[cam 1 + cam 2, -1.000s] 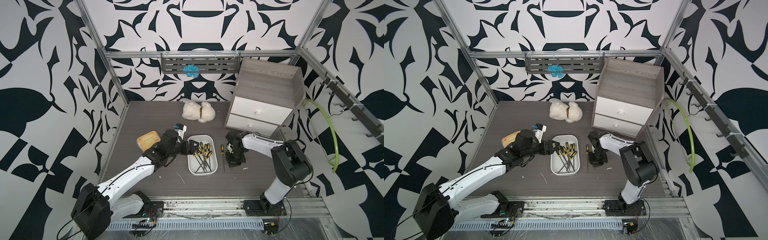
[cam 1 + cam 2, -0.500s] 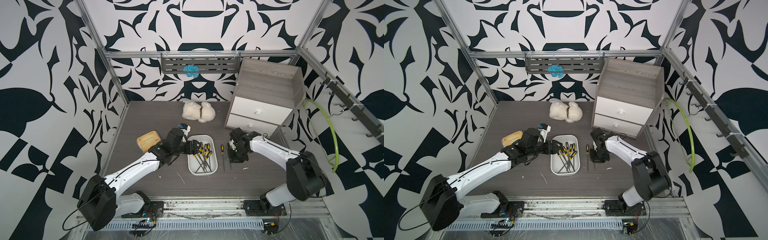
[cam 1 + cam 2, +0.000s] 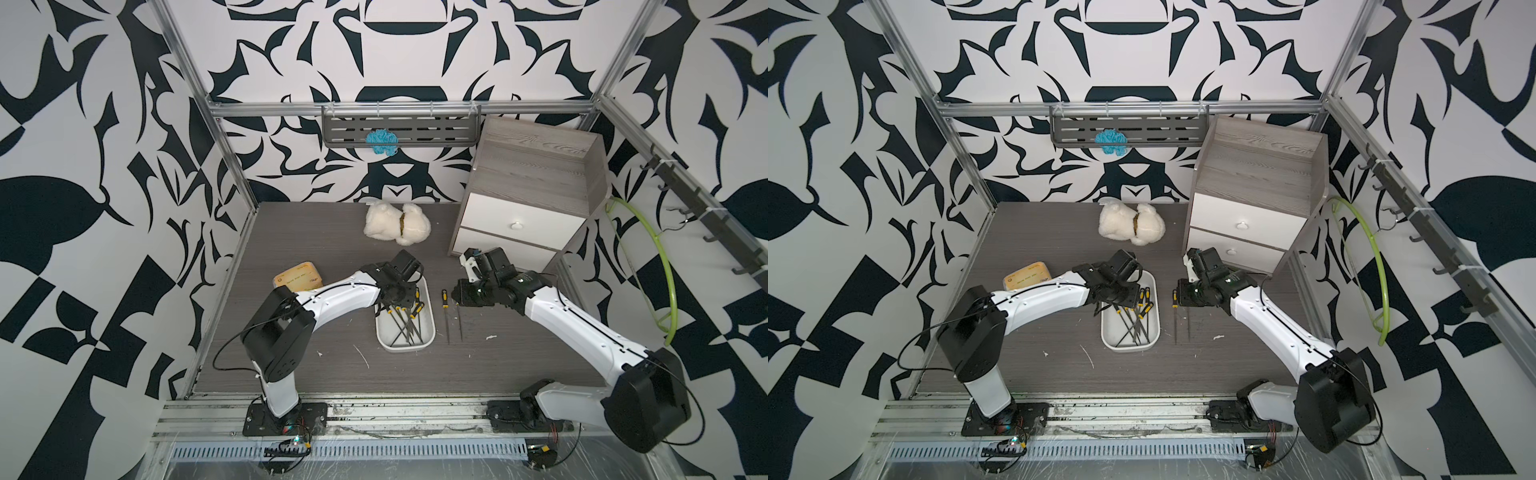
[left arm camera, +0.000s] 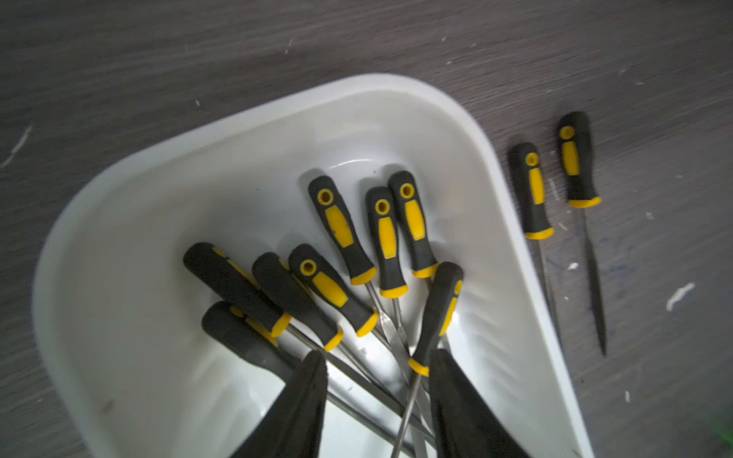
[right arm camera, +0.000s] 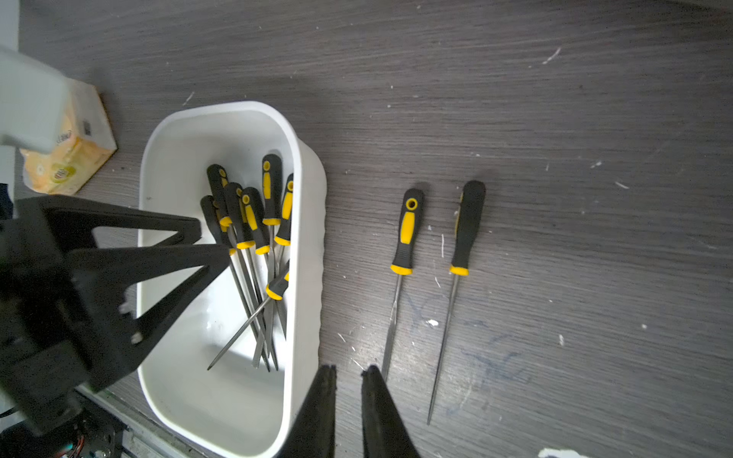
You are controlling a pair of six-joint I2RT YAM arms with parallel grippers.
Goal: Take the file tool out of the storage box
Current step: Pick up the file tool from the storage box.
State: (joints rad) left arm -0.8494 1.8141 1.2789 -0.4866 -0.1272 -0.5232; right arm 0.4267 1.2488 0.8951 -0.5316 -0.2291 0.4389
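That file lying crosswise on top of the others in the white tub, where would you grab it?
Judging by its pose, by its black-and-yellow handle: it is the thickest part and lies uppermost on the pile in the storage box. Come from straight above, fingers either side of the handle, as the left gripper stands now. The thin shank crosses other blades.

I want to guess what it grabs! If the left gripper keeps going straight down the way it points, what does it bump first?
Probably the files: the left gripper points down into the storage box, its fingers straddling the crossed file shafts. Depth is unclear.
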